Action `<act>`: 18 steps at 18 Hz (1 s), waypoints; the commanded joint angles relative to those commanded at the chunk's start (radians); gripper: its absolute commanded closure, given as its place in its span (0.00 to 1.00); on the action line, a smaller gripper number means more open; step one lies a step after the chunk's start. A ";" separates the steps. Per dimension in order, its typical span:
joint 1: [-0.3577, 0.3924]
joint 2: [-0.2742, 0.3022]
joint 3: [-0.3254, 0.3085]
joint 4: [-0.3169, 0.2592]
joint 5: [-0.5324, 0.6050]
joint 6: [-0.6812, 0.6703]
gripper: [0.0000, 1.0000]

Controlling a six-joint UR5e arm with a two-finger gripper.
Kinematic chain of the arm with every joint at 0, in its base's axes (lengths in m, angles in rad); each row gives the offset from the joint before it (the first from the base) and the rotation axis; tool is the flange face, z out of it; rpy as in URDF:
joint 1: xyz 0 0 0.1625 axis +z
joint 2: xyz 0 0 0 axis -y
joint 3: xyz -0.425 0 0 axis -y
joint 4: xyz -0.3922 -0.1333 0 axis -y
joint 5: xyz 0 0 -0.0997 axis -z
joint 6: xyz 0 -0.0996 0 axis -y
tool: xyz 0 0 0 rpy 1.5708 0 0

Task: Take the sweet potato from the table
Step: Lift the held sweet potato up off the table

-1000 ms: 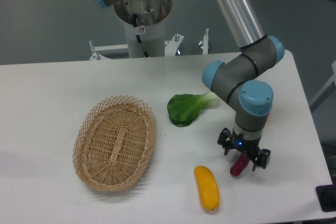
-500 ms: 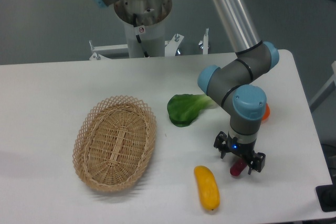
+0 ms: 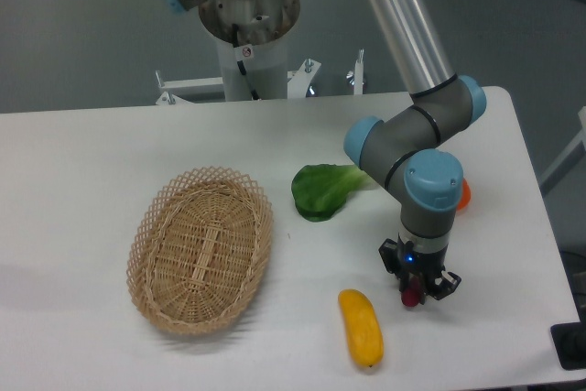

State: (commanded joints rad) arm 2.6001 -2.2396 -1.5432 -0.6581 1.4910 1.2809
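Note:
The sweet potato (image 3: 412,298) is a small purple-magenta tuber on the white table (image 3: 82,180) at the front right. Only its lower end shows under the tool. My gripper (image 3: 417,289) points straight down over it, with its jaws drawn in against the tuber's sides. The gripper sits low, at the table surface, and the arm's blue-capped wrist hides the upper part of the sweet potato.
A yellow-orange oblong vegetable (image 3: 361,327) lies just left of the gripper. A green leafy vegetable (image 3: 322,190) lies behind it. An orange fruit (image 3: 463,194) peeks out from behind the arm. A wicker basket (image 3: 201,249) stands to the left. The robot base (image 3: 247,34) is at the back.
The gripper has shifted a little left and come down over the sweet potato. Its jaws have narrowed from wide open to closed around the tuber, hiding most of it.

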 joint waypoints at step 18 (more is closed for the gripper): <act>0.158 0.176 0.273 -0.445 -0.003 0.247 0.73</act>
State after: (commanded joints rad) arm 2.7580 -2.0633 -1.2704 -1.1027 1.4880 1.5277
